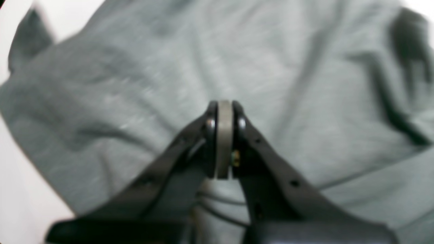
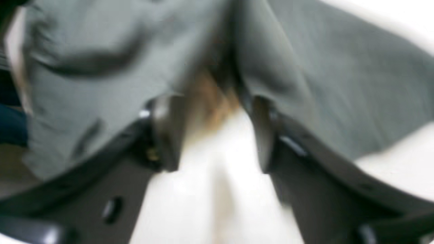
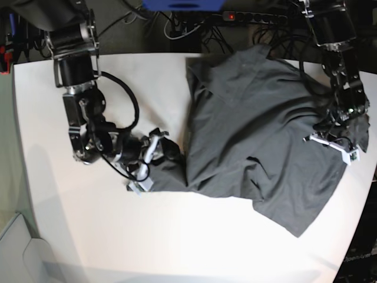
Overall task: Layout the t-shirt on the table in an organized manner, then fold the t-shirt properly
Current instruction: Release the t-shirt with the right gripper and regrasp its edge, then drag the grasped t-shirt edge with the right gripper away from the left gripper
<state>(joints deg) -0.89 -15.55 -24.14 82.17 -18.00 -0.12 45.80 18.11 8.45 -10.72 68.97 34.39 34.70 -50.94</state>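
Observation:
The dark grey t-shirt (image 3: 259,124) lies wrinkled and unfolded on the right half of the white table (image 3: 88,224). My right gripper (image 3: 164,152) is at the shirt's lower left corner. In the blurred right wrist view the right gripper (image 2: 213,105) stands open, with bare table (image 2: 210,189) between its fingers and the t-shirt (image 2: 322,84) at and beyond the tips. My left gripper (image 3: 327,131) is at the shirt's right edge. In the left wrist view the left gripper (image 1: 223,105) is shut, pads pressed together, well above the t-shirt (image 1: 135,67). I see no cloth bunched between the pads.
A power strip (image 3: 235,16) and tangled cables run along the table's far edge, beside a blue object (image 3: 182,5). Bare table (image 1: 20,189) shows left of the shirt in the left wrist view. A pale grey surface (image 3: 17,253) sits off the table's front left corner.

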